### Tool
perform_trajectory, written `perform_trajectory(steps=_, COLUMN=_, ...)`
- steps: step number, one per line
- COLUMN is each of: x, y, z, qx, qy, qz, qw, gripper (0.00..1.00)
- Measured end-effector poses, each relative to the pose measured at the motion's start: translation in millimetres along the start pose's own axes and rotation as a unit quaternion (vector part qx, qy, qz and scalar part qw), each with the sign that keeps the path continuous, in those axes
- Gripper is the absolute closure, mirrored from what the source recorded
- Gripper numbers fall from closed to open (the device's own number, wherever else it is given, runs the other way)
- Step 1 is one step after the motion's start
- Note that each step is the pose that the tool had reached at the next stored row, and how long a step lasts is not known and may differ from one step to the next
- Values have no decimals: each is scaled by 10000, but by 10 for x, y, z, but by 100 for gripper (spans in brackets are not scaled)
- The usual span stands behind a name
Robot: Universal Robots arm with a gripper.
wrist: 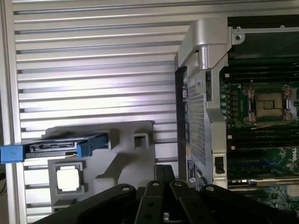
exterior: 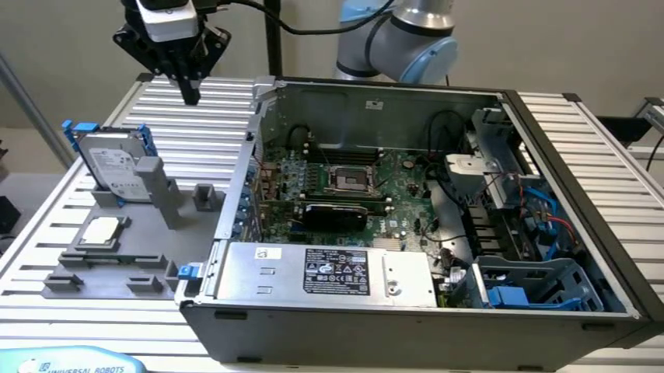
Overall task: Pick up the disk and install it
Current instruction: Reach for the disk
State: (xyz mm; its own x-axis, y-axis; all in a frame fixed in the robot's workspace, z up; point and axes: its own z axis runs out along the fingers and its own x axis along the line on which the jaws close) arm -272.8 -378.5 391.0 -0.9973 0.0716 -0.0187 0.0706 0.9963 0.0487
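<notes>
The disk is seen standing on edge in the grey holder, untouched. Beyond it, the gripper is held above the slatted table, closed and empty. The approach is judged to be in hand; any grasp would require parted fingers.

Light-blue casing, exterior view's lower left: "UNIVERSAL ROBOTS". Black label on the power supply: print illegible. White label on the disk: illegible.

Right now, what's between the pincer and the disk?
Only bare slatted table; nothing stands between pincer and disk in the exterior view.
</notes>
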Motion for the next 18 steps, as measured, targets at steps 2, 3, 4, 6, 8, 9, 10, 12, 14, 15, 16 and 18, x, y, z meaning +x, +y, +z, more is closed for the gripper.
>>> perform_trajectory(steps=2, x=95, y=14, z=3, qx=0, qy=1, qz=0, qw=10000, gripper=89)
perform_trajectory(steps=3, x=141, y=21, z=5, qx=0, qy=1, qz=1, qw=10000, gripper=89)
perform_trajectory(steps=4, x=186, y=27, z=7, qx=0, qy=1, qz=0, qw=10000, gripper=89)
perform_trajectory(steps=6, x=278, y=37, z=12, qx=0, qy=2, qz=0, qw=10000, gripper=89)
perform_trajectory(steps=8, x=368, y=43, z=19, qx=0, qy=2, qz=0, qw=10000, gripper=89)
perform_trajectory(steps=9, x=416, y=43, z=23, qx=0, qy=2, qz=0, qw=10000, gripper=89)
perform_trajectory(steps=10, x=461, y=43, z=27, qx=0, qy=2, qz=0, qw=10000, gripper=89)
perform_trajectory(steps=12, x=552, y=41, z=35, qx=0, qy=4, qz=0, qw=10000, gripper=89)
perform_trajectory(steps=14, x=642, y=37, z=42, qx=0, qy=8, qz=0, qw=10000, gripper=89)
perform_trajectory(steps=15, x=686, y=34, z=46, qx=1, qy=11, qz=0, qw=10000, gripper=89)
perform_trajectory(steps=16, x=735, y=31, z=49, qx=1, qy=15, qz=1, qw=10000, gripper=89)
perform_trajectory(steps=18, x=823, y=24, z=55, qx=1, qy=21, qz=1, qw=10000, gripper=89)
